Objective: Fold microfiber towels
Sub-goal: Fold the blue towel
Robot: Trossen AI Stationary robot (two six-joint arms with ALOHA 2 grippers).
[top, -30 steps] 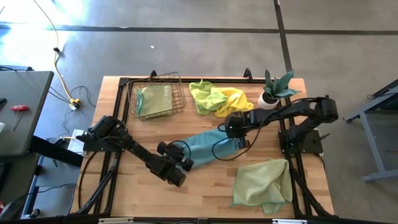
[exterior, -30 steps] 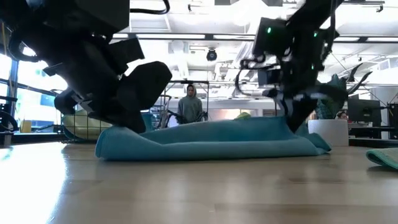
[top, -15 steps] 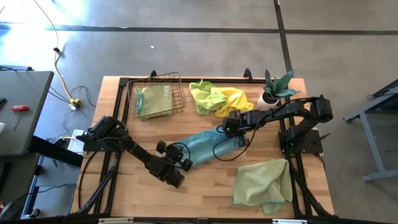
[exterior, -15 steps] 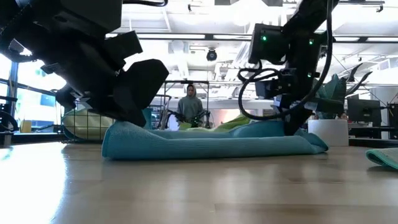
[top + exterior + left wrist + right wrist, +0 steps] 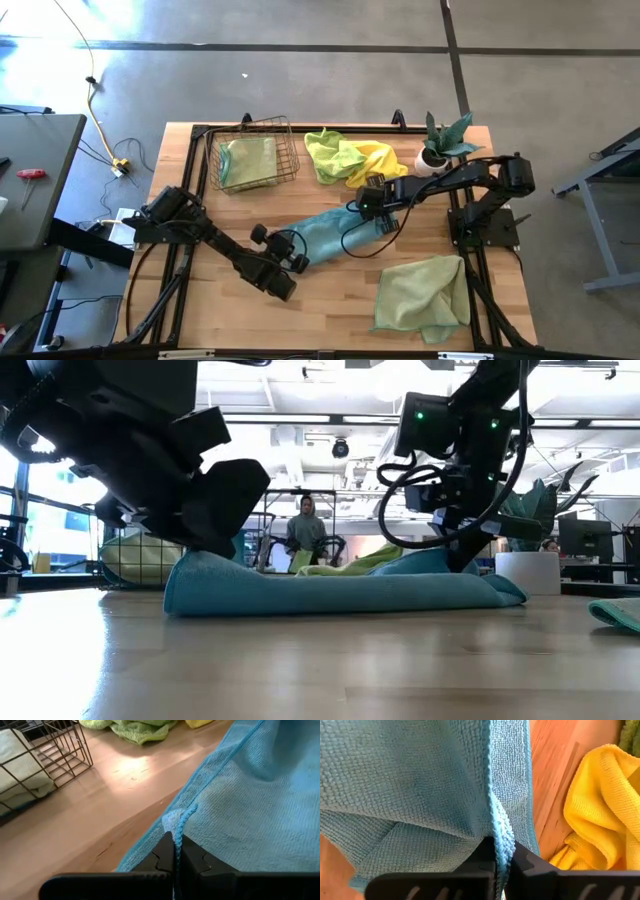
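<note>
Table (image 5: 200, 310): wood top w/ black frame, both arms over it.

Blue towel (image 5: 330, 234): lies stretched across table centre, running diagonally between the two tools, doubled over on itself. In low view (image 5: 340, 592) it reads as a long low roll flat on the table, raised a little at its right-arm end.

Pale green towel (image 5: 422, 292): spread loosely on the near right part of table, well apart from the blue one.

Lime green towel (image 5: 335, 155) and yellow towel (image 5: 380, 158): bunched together at far centre, touching each other, just beside the right arm's tool.

Wire basket (image 5: 252, 152): far left of table, w/ a folded pale green cloth (image 5: 247, 160) inside.

Potted plant (image 5: 440, 142): white pot, far right, upright.

Left tool (image 5: 296, 262): at the blue towel's near-left end, low on the table. Wrist view shows fingers (image 5: 162, 854) pressed together on the towel's hemmed edge, cloth pinched between them.

Right tool (image 5: 366, 203): at the blue towel's far-right end. Wrist view shows fingers (image 5: 522, 860) closed on a fold of the hem, w/ yellow towel close alongside.

Person (image 5: 305, 530): standing in room beyond table, low view only.
</note>
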